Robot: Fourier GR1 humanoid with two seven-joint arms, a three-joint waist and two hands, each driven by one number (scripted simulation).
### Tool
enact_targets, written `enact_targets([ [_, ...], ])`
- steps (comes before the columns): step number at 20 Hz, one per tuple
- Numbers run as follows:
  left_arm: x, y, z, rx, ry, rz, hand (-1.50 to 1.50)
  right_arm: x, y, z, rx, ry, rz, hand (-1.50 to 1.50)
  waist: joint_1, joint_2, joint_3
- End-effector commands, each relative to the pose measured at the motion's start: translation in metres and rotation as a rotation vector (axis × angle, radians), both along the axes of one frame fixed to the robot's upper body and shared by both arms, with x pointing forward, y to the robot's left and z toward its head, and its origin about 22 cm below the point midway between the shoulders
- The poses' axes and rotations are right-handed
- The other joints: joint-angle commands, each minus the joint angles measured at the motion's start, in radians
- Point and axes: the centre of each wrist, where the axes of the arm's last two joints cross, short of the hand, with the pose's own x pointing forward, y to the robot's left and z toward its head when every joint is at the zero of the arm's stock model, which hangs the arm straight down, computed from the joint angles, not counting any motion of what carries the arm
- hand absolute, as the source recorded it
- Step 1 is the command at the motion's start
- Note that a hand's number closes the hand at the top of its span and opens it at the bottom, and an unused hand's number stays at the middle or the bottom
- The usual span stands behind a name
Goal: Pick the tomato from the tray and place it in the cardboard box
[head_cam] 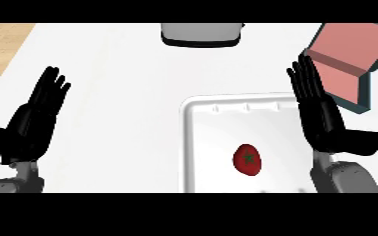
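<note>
Tomato (249,159): we find it lying in the white tray (193,130), lower centre-right of the frame, untouched.
Handling: we judge it light, smooth, soft; take it round the middle.
Right hand (319,112): fingers straight, held together, over the tray's right edge.
Left hand (35,117): resting at left, fingers straight.
Box (347,55): upper right, partly cut off.

The right hand (322,115) hides the tray's (193,145) right rim.
</note>
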Motion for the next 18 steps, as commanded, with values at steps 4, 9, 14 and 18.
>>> enact_targets([
  [4,0.008,0.004,0.022,0.257,-0.103,-0.123,0.00,-0.024,-0.029,0.068,-0.182,-0.162,-0.258,-1.50,-0.105,-0.017,0.010],
  [9,-0.003,0.009,0.020,0.369,-0.091,-0.234,0.00,-0.063,-0.074,0.058,-0.541,0.009,-0.446,-1.50,-0.142,-0.023,0.007],
  [14,0.013,-0.020,0.017,0.345,-0.126,-0.293,0.00,-0.114,-0.061,0.077,-0.753,-0.053,-0.406,-1.50,-0.089,-0.002,0.013],
  [18,0.019,-0.010,0.011,0.364,-0.125,-0.304,0.00,-0.143,-0.046,0.090,-0.939,-0.050,-0.330,-1.50,-0.073,0.001,0.012],
])
